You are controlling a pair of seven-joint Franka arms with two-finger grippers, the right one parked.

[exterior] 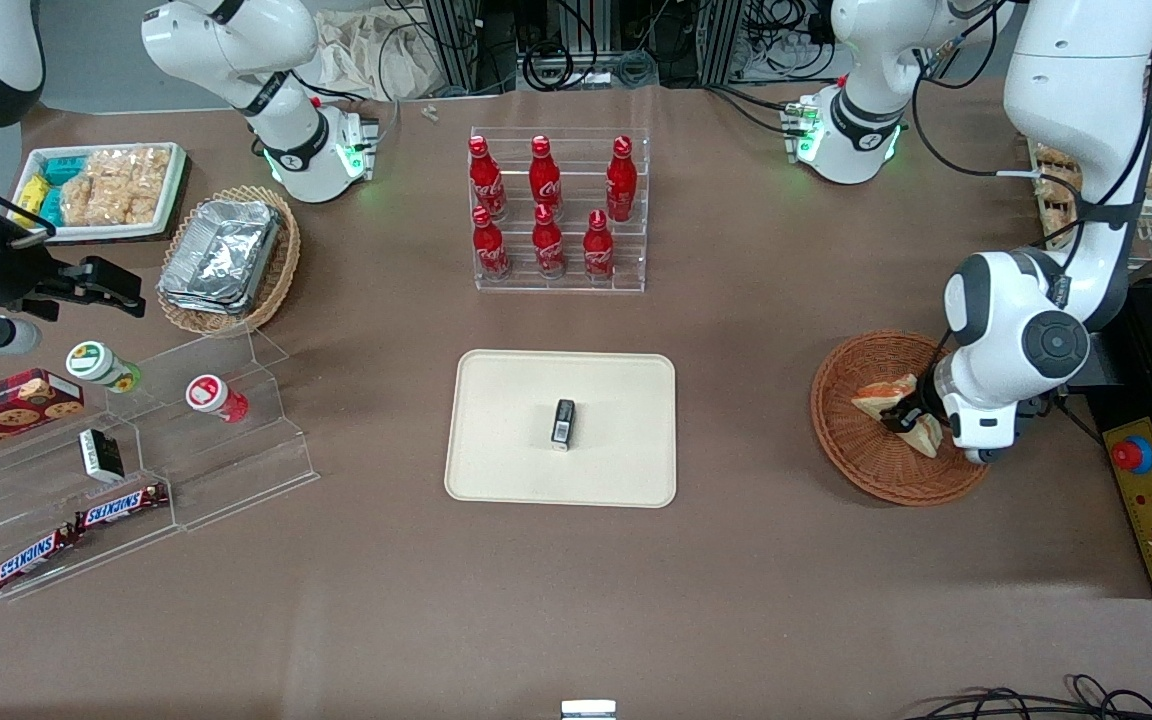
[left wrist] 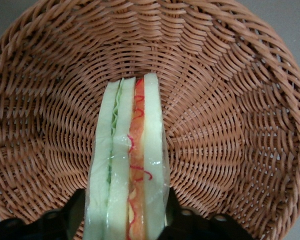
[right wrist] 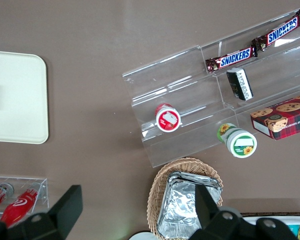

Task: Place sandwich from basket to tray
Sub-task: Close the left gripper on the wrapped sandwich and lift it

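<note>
Wicker basket [left wrist: 230, 100] under the gripper [left wrist: 125, 222], fingers [left wrist: 75, 217] pressed to both sides of the sandwich [left wrist: 127, 165] (cut edge with its filling facing the wrist camera). Grasp made, by the look of it; lift and carry left. Arm folded low over the basket. Farther along the table, cream tray [exterior: 506, 400], holding only a small dark box [exterior: 563, 422].
</note>
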